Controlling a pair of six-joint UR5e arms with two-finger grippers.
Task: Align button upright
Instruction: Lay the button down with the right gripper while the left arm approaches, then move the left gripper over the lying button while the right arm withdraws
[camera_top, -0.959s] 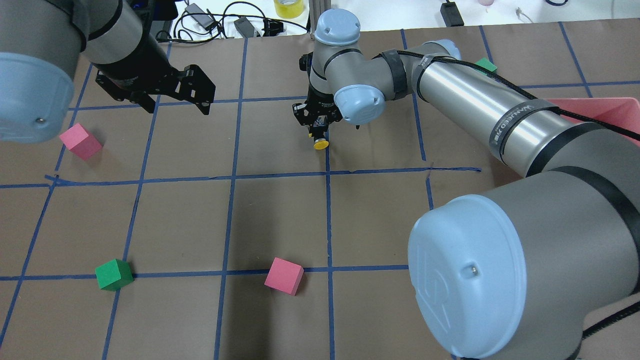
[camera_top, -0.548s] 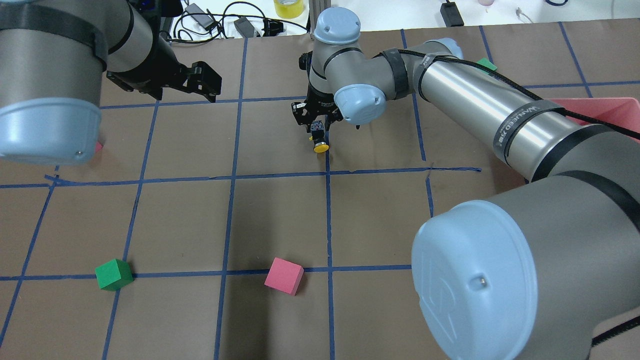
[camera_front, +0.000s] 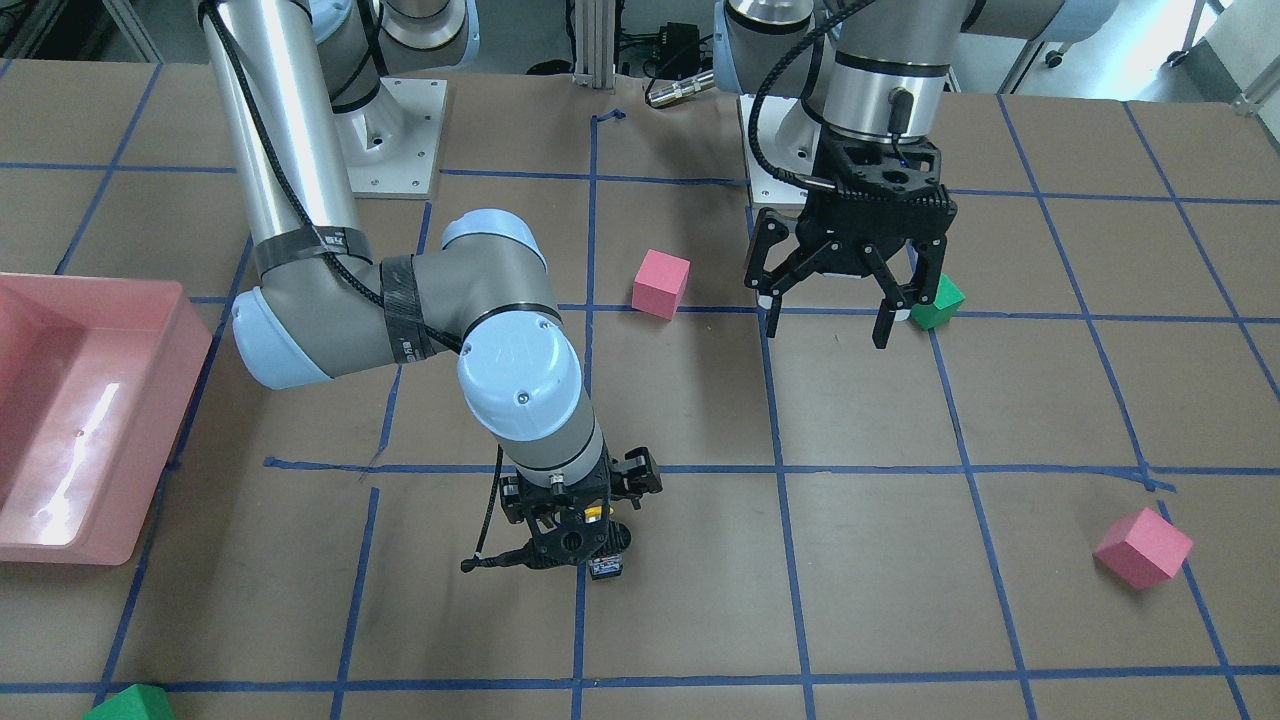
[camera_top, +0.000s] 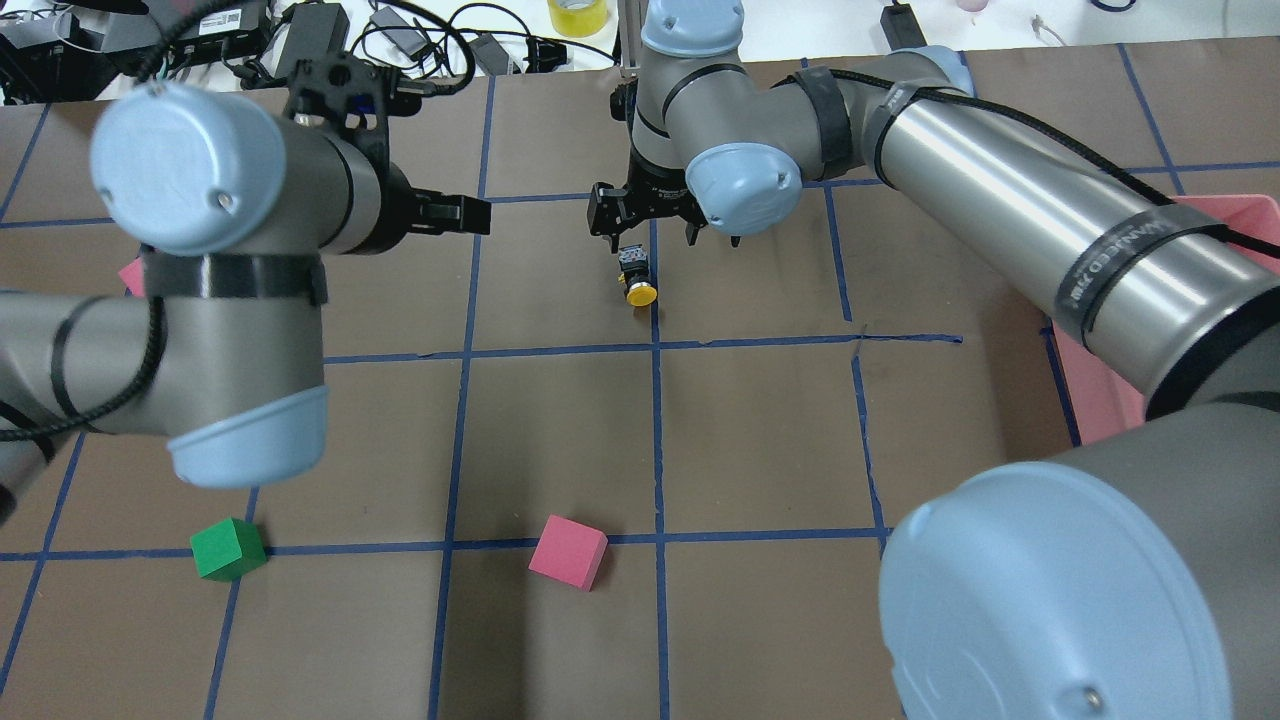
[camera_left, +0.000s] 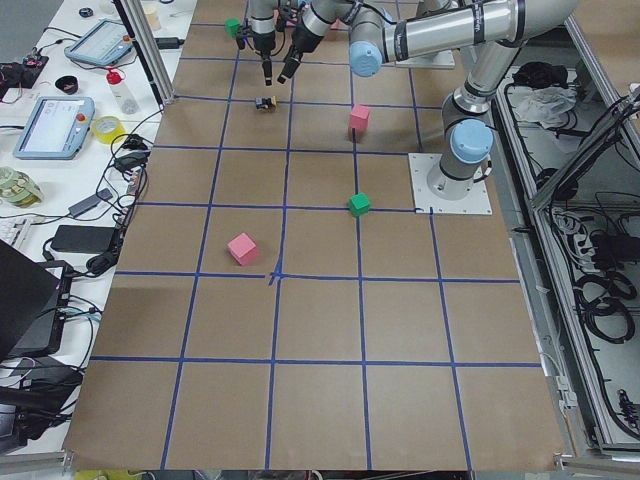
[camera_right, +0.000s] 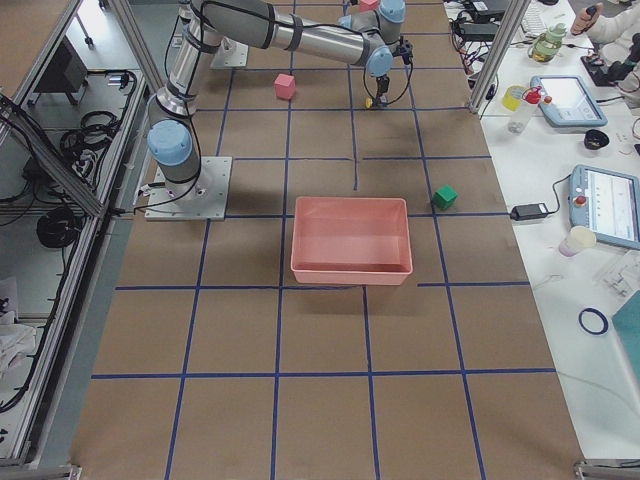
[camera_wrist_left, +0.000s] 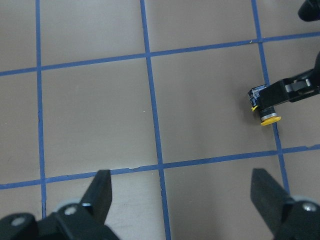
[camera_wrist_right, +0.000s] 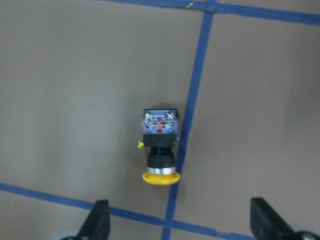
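Yellow-capped button (camera_wrist_right: 160, 148) beneath right claw (camera_wrist_right: 182, 222)

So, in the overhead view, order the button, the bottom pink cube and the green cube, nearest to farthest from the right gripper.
1. The button, upper centre, by the right gripper.
2. The pink cube, lower centre.
3. The green cube, lower left.

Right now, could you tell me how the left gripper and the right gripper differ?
The right gripper hovers over the button, which lies on its side; the left gripper hangs well aside. The right gripper is low; the left gripper is higher. Both are open and empty.
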